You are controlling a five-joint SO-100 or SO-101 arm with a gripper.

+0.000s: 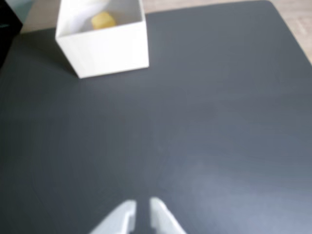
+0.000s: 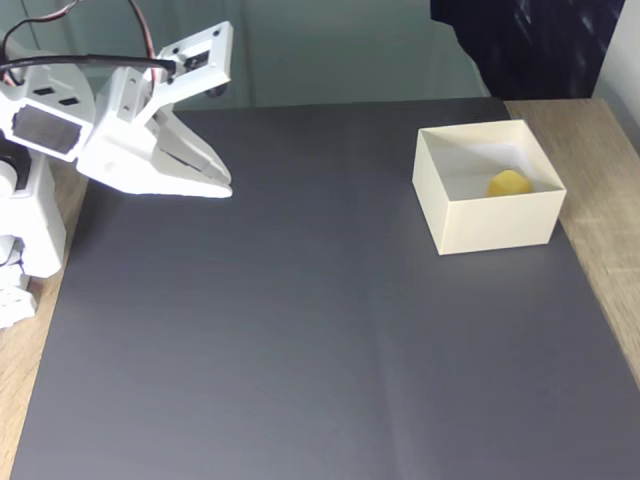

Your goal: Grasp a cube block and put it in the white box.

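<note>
Cube block (image 2: 509,184) in white box (image 2: 492,225), far from jaws.

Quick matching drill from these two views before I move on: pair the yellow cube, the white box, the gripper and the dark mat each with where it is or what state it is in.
Things:
1. yellow cube
2. white box
3. gripper
4. dark mat

Places or states:
A. spread over the wooden table, under the box
B. at the left of the fixed view, holding nothing
C. lying inside the box
D. standing near the mat's right edge in the fixed view

Pairs: 1-C, 2-D, 3-B, 4-A
</note>
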